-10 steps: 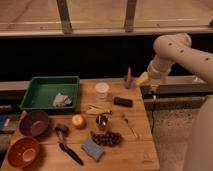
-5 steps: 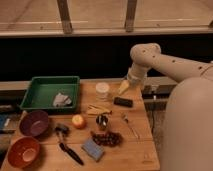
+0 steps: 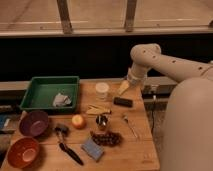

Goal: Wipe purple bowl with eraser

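Purple bowl (image 3: 34, 123) sits at the near left of the tabletop (image 3: 141, 150), just this side of the green tray (image 3: 52, 79). The eraser (image 3: 123, 102) lies right of centre, well apart from the bowl. The gripper (image 3: 124, 88) hangs well above the eraser's far edge, fingers apart, nothing between them. Best bet: drop straight down, pinch across the narrow sides, stay clear of the white cup (image 3: 102, 90). Wooden top, crowded with things; dark wall and a railed window behind.
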You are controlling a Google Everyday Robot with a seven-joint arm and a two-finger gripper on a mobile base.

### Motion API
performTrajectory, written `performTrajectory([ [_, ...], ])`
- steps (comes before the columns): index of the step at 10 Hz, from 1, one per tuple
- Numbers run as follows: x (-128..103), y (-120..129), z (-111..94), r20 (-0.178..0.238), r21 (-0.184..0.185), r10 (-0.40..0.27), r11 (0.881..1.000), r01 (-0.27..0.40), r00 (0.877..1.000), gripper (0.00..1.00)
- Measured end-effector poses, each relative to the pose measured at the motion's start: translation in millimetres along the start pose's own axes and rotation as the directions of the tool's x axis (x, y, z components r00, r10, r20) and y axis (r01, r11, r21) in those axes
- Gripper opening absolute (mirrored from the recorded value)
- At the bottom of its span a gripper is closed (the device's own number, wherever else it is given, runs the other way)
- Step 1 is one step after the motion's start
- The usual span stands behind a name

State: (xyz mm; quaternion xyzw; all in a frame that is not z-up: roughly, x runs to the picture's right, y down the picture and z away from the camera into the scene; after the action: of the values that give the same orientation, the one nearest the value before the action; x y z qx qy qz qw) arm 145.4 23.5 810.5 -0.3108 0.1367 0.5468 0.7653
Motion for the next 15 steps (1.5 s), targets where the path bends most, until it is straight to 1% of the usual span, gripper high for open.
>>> performTrajectory([
  [1, -0.5, 1.5, 12.0, 0.006, 0.004, 0.004, 1.000, -0.004, 1.000, 0.80],
  [3, -4.1, 5.5, 45.0, 0.007, 0.002, -0.008, 1.000, 0.008, 1.000, 0.80],
  [4, -6.0, 7.0, 52.4, 0.002, 0.003, -0.015, 1.000, 0.015, 1.000, 0.80],
  [5, -13.9, 11.9, 58.4, -0.009, 0.030, -0.064, 0.997, 0.064, 0.998, 0.80],
  [6, -21.2, 16.9, 63.8, -0.018, 0.048, -0.104, 0.993, 0.104, 0.994, 0.80],
  [7, -31.8, 21.4, 69.2, -0.017, 0.052, -0.139, 0.989, 0.139, 0.990, 0.80],
  [8, -34.3, 18.2, 73.2, -0.023, 0.060, -0.157, 0.986, 0.158, 0.987, 0.80],
  [9, -38.3, 12.5, 83.4, -0.041, 0.066, -0.176, 0.982, 0.179, 0.983, 0.80],
  [10, -42.8, 10.6, 93.2, -0.052, 0.070, -0.183, 0.980, 0.186, 0.982, 0.80],
  [12, -47.4, -3.0, 111.0, -0.070, 0.071, -0.171, 0.982, 0.176, 0.983, 0.80],
  [13, -44.4, -14.1, 123.2, -0.091, 0.064, -0.154, 0.985, 0.160, 0.984, 0.80],
  [15, -39.9, -20.7, 142.6, -0.126, 0.040, -0.136, 0.989, 0.142, 0.983, 0.80],
])
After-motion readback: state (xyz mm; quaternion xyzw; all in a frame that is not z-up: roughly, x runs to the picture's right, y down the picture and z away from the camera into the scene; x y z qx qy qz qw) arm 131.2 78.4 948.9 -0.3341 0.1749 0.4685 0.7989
